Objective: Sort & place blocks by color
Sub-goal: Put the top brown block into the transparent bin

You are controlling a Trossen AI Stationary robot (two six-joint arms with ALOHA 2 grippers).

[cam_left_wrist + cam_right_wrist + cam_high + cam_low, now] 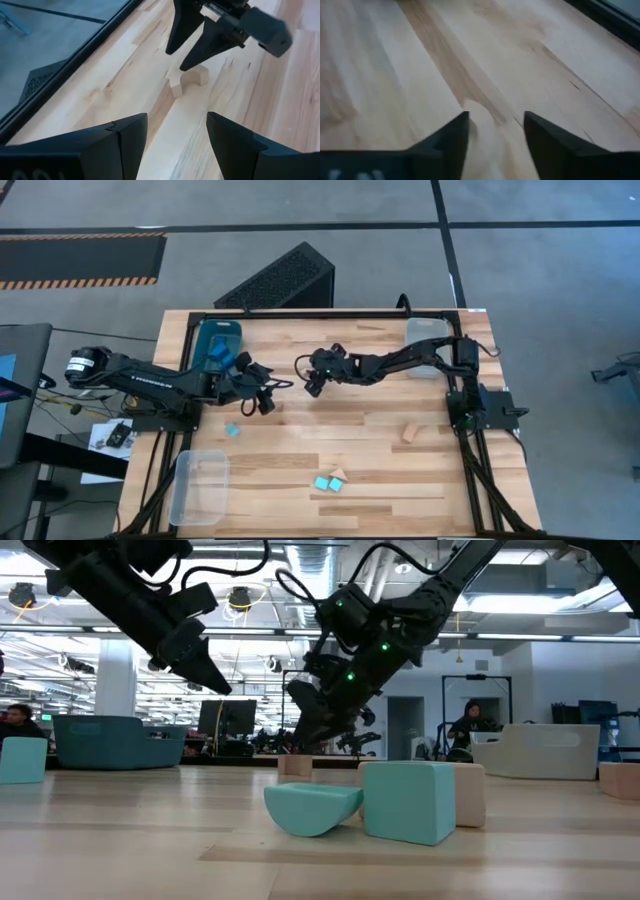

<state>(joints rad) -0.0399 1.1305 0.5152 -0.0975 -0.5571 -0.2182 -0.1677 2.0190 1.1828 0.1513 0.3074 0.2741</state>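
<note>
A pale wood block [189, 81] with an arched notch lies on the striped wood worktop [330, 445]. The right hand [186, 50] hangs over it, fingers spread. The left hand [262, 398] is spread nearby too.

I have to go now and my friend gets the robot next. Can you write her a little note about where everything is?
Left gripper: open, empty, mid-table.
Right gripper: open, just above a tan arch block.
Blue block sits in the teal bin.
Loose: turquoise block, two turquoise blocks beside a tan one, tan block.
Clear bins and show no blocks inside.
Most sorting is left.

Teal bin [220, 343], two clear bins [200, 486]
</note>
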